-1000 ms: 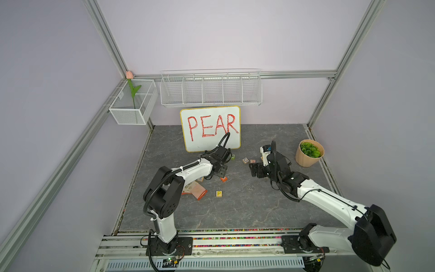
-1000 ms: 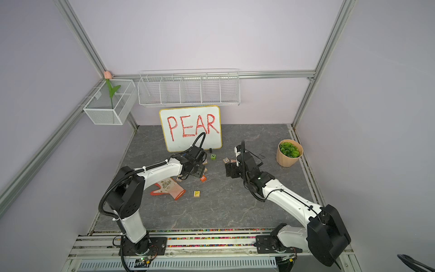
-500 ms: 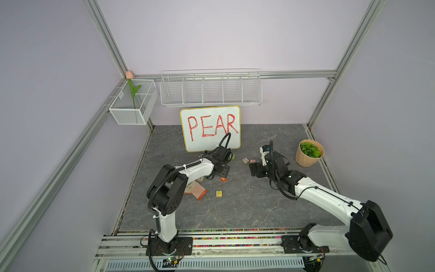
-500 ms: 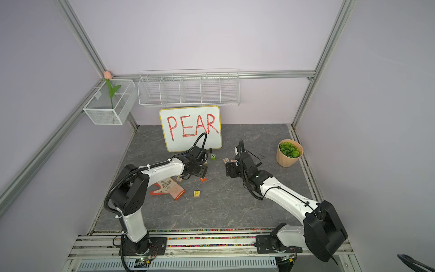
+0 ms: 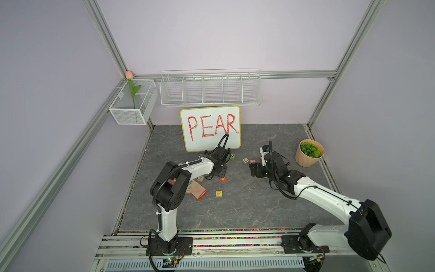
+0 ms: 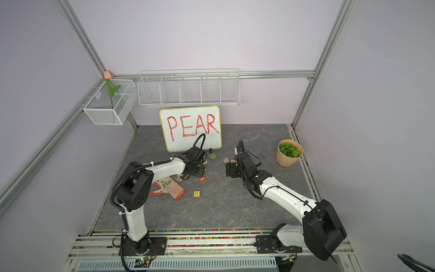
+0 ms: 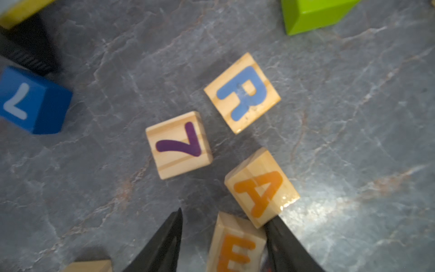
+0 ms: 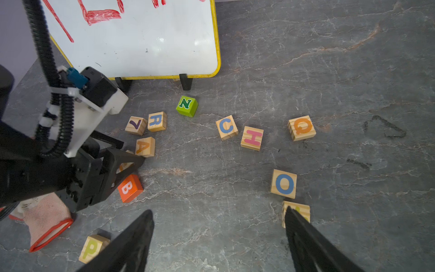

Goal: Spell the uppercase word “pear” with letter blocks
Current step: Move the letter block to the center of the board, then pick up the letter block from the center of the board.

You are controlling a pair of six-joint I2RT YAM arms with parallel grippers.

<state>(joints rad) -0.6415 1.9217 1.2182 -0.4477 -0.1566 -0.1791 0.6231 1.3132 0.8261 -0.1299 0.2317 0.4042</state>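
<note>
Left tool (image 7: 227, 214) sits fairly narrow astride the E block (image 7: 235, 245), gap on one side; right tool (image 8: 218, 210) gapes wide, empty.

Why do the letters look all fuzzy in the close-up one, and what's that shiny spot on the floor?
Left wrist view: the picture is close and blurred, so the E block and blue block look smeared; glare whitens a patch of the floor. Right wrist view: the letters are sharp, with glare spots on the whiteboard.
</note>
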